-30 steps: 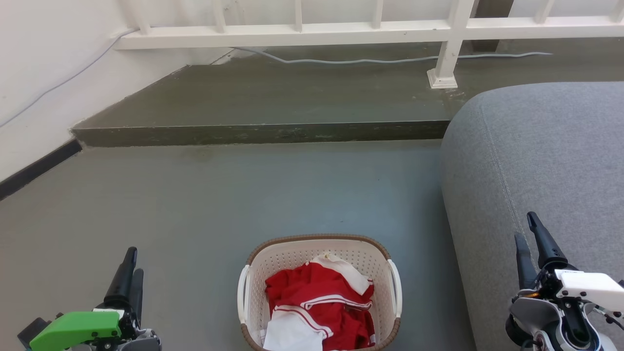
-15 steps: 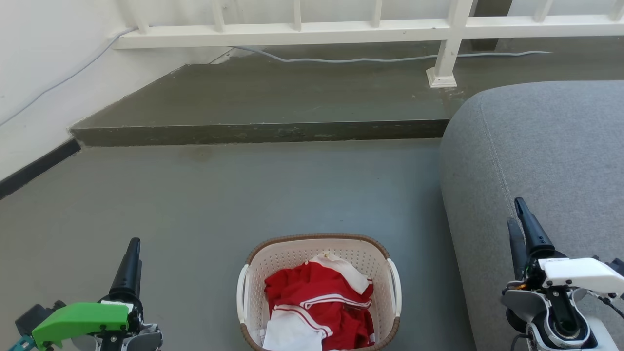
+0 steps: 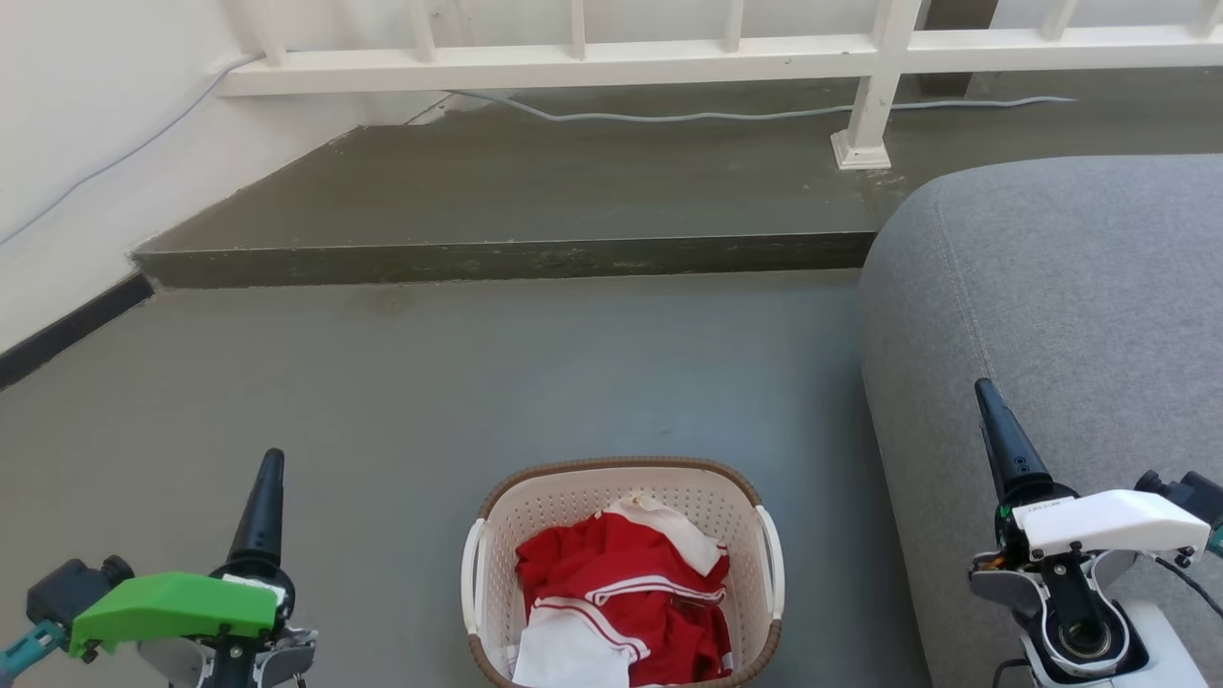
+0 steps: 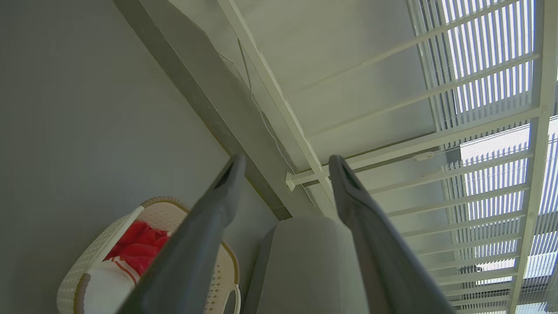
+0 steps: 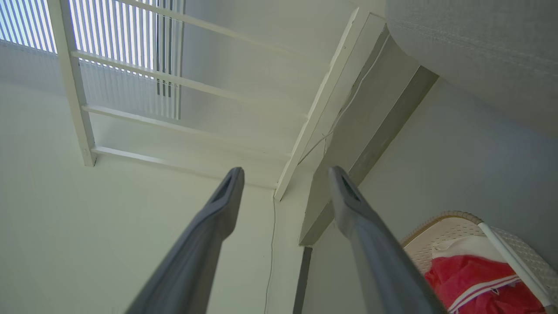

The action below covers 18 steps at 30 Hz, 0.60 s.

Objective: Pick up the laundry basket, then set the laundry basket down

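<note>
Low on the grey floor [image 3: 478, 382], laundry basket [image 3: 573, 504] with red and white clothes [image 3: 621, 583], midway between left gripper [image 3: 270, 473] and right gripper [image 3: 994, 425], touching neither, both jaws spread wide, empty

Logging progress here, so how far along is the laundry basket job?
Done: nothing yet; the laundry basket, holding red and white clothes, sits on the floor. In hand: the left gripper and right gripper flank it, both open, touching nothing. Left: grip the handles, lift, set it down.
</note>
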Tool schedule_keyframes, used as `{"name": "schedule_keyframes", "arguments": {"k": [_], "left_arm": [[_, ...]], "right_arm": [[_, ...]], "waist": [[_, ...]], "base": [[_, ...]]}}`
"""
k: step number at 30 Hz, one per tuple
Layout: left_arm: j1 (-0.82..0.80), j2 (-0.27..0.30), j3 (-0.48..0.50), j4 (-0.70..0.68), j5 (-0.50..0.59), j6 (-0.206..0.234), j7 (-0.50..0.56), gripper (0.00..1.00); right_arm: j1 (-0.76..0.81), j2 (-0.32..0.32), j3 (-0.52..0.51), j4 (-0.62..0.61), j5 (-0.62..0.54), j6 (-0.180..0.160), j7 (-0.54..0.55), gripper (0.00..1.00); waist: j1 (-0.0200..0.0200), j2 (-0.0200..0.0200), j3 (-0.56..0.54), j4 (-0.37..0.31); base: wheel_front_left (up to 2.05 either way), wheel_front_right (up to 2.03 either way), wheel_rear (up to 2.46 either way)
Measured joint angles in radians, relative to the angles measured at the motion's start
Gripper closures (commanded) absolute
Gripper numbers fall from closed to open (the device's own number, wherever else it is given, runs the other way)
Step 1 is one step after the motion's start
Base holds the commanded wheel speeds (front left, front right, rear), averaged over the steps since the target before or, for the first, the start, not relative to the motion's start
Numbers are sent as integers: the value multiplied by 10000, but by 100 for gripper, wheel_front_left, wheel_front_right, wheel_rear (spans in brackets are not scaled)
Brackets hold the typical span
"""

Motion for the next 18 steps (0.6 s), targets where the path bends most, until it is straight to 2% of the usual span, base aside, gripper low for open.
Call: {"name": "schedule_keyframes", "arguments": {"k": [5, 9, 18], "left_arm": [[-8, 105, -291, 31, 744, 0, -176, 0], [-43, 301, -500, 134, 1507, 0, -349, 0], [-244, 364, -612, 52, 3252, 81, -616, 0]], "right_arm": [[-130, -211, 188, 42, -907, -17, -182, 0], [-269, -297, 439, 35, -1808, -163, -305, 0], [-421, -535, 1262, 50, -3624, -464, -610, 0]], "waist": [[0, 0, 5, -31], [0, 0, 10, -60], [0, 0, 7, -111]], "base": [[0, 0, 0], [0, 0, 0], [0, 0, 0]]}}
